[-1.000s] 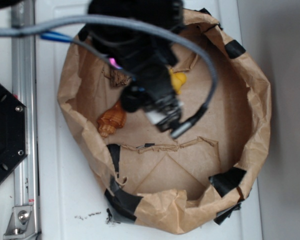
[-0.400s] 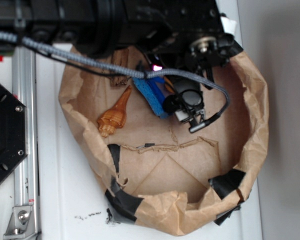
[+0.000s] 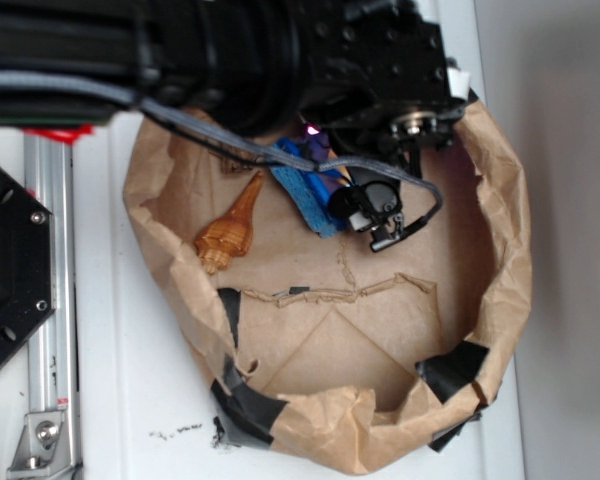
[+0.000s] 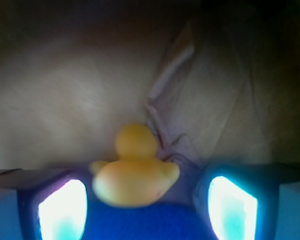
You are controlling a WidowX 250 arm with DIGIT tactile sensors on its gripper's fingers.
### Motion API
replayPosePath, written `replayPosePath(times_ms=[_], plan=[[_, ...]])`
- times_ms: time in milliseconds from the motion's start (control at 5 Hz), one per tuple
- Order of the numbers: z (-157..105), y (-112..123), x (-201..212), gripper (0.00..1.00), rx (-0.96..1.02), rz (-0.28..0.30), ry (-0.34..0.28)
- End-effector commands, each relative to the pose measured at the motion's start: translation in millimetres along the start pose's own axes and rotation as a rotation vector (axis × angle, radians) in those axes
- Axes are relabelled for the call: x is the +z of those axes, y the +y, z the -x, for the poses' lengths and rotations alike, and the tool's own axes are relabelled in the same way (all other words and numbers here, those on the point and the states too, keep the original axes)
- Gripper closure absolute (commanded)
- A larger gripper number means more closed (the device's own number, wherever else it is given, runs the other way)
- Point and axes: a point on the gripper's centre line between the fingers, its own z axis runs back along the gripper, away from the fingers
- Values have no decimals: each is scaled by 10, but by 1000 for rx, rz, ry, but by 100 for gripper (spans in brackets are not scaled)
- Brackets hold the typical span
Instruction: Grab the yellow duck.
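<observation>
a: yellow duck (image 4: 133,172) low and slightly left of centre in the wrist view, sitting between the two bright fingers (image 4: 62,210), close against a blue sponge (image 4: 145,222) at the bottom edge. resting on the brown paper floor of the paper bag (image 3: 510,250).

b: and from outside?

a: hidden. arm and tool (image 3: 380,215) cover that spot, above the sponge's (image 3: 305,190) right end. only the sponge and an orange-brown seashell (image 3: 228,228) show on the floor, shell well to the left.

b: tool state?

a: spread, one finger each side of the duck, neither touching it as far as can be told.

b: how to finish the grab well, then?

a: probably lower a touch more, get centred, then close slowly on the body rather than the head. glossy and rounded, so likely to squirt out if pinched high or off-centre. worth watching the sponge too: may get caught in the pinch alongside the duck.

b: which way does the duck face?

a: head at the top of the wrist view, away from the camera; beak not visible, so exact facing uncertain. body looks widest left to right in that view, roughly across the gap between the fingers, so closing would squeeze along its long axis. blurry, so only a rough read.
</observation>
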Motion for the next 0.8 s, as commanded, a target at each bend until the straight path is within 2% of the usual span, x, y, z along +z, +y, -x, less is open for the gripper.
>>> replayPosePath(times_ms=[0, 400, 600], plan=[[-110, 24, -240, 100, 20, -5, 23], [-163, 26, 307, 100, -61, 30, -114], [-140, 82, 649, 100, -56, 85, -178]])
